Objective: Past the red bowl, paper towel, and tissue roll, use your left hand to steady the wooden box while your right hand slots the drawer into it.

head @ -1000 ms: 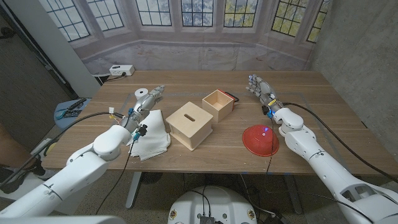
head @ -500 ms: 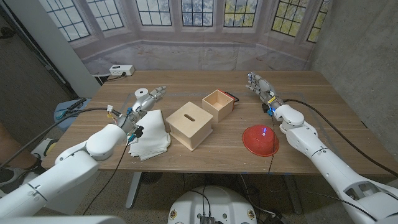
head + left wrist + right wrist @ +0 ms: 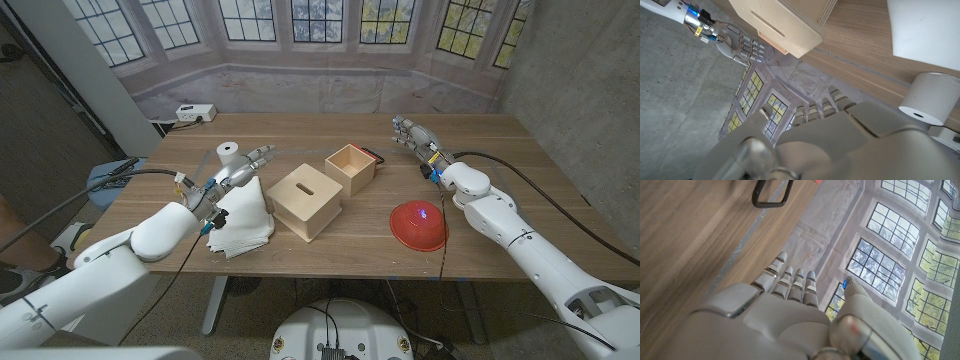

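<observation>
Wooden box (image 3: 305, 200): mid-counter (image 3: 520, 150), slot uppermost, untouched.
Drawer (image 3: 350, 168): touching the box's far right corner, open side up, unheld.
Red bowl (image 3: 418, 224): right of box.
Paper towel (image 3: 240, 220): left of box; tissue roll (image 3: 229, 153) beyond it.
Left hand (image 3: 247, 167): over the towel, fingers apart, empty, apparently reaching boxward.
Right hand (image 3: 412, 134): right of drawer, fingers extended, empty.

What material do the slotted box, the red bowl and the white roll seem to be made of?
Slotted box: pale unpainted wood, matte, with faint grain; possibly plywood. Red bowl: probably plastic, smooth with uniform colour. White roll: soft paper wound on a core, its hollow centre shows.
</observation>
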Available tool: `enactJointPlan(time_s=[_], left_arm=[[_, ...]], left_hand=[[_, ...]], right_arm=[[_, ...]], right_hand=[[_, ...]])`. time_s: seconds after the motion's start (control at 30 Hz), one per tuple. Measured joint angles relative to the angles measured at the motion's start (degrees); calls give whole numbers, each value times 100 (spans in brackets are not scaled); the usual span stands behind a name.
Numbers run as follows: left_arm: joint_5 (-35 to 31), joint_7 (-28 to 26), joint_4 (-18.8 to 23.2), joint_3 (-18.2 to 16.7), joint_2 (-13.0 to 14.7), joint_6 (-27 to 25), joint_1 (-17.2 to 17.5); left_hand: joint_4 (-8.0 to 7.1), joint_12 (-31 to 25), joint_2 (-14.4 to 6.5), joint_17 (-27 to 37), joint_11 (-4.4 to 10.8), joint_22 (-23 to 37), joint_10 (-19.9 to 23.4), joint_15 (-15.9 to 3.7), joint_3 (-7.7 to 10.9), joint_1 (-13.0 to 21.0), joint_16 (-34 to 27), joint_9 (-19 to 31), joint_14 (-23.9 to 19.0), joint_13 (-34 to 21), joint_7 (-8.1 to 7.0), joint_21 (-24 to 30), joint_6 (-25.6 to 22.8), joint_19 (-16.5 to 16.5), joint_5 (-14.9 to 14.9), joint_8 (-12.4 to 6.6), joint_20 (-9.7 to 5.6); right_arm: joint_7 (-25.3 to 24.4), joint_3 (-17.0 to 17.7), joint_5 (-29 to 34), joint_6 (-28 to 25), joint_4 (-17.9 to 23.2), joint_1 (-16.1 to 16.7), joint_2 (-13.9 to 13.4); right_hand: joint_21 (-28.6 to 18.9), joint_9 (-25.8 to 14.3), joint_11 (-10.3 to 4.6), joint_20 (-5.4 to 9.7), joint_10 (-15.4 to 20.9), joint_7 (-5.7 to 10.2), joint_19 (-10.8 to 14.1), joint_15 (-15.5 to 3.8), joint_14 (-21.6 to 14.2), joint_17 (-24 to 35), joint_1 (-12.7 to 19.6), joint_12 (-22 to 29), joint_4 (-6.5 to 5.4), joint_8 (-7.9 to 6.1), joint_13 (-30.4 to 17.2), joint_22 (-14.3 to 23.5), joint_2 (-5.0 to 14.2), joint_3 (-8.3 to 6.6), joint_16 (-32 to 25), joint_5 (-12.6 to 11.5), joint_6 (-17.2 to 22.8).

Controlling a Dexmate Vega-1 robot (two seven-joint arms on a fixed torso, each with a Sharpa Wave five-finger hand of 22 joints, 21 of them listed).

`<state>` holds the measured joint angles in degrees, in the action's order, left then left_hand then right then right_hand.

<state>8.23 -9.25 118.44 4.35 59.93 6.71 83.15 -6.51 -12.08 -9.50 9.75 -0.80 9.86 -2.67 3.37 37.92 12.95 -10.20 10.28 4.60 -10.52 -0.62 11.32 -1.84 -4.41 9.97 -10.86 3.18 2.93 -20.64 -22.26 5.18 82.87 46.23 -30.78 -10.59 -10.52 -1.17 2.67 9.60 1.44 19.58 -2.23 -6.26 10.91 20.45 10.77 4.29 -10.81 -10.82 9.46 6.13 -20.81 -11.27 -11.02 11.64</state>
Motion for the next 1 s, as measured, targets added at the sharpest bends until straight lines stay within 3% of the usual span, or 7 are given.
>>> enactJointPlan(time_s=[0.47,1.0], left_arm=[[-721,151,174,-352,118,193,477],[-1796,0,196,-603,-189,539,880]], left_hand=[[-47,0,-21,-1,31,1,32,-21,1,-52,0,-1,-21,0,-63,0,1,-31,0,0,-32],[-95,0,-21,-1,131,1,136,-133,0,-111,0,-1,-133,0,-124,0,-125,-119,0,0,-50]], right_arm=[[-153,-182,179,-415,420,-56,-275],[-202,-419,417,-1261,978,-266,-649]], right_hand=[[0,0,106,-1,18,-46,1,0,0,-27,154,0,156,0,0,0,0,-30,0,0,1],[-23,0,106,-14,18,-114,79,6,-36,-26,377,0,324,0,17,0,15,-67,0,0,32]])
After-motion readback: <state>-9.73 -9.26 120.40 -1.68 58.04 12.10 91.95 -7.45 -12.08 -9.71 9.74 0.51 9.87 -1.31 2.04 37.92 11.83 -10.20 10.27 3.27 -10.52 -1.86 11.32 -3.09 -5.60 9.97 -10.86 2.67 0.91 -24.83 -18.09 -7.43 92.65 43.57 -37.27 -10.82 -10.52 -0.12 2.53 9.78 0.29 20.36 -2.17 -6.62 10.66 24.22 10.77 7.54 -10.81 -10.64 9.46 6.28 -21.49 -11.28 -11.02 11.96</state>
